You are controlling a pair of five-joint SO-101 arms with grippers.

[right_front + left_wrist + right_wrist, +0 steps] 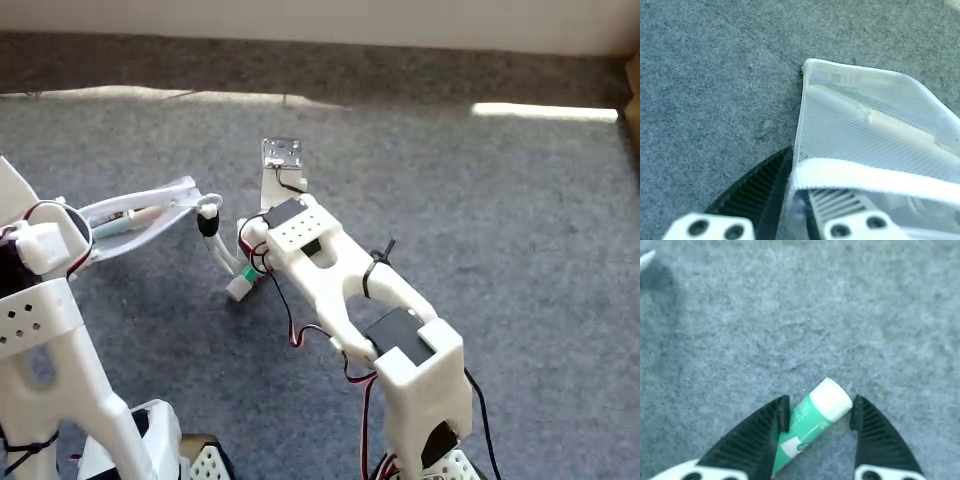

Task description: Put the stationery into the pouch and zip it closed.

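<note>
A white mesh pouch (pixel 140 218) lies on the grey carpet at the left, with a pale pen-like item showing through it. My left gripper (pixel 797 175) is shut on the rim of the pouch (pixel 865 125) at its near end. A green glue stick with a white cap (pixel 241 286) lies on the carpet beside the pouch's right end. My right gripper (pixel 821 407) is open and low over the carpet. The glue stick (pixel 812 427) lies slantwise between its black fingers (pixel 765 430), close to both.
A black stick-like piece with a white ring (pixel 208 218) stands between the pouch's right end and the right gripper (pixel 234 270); I cannot tell what it is. Bare carpet (pixel 500 220) stretches to the right and back. A pale wall edge runs along the far side.
</note>
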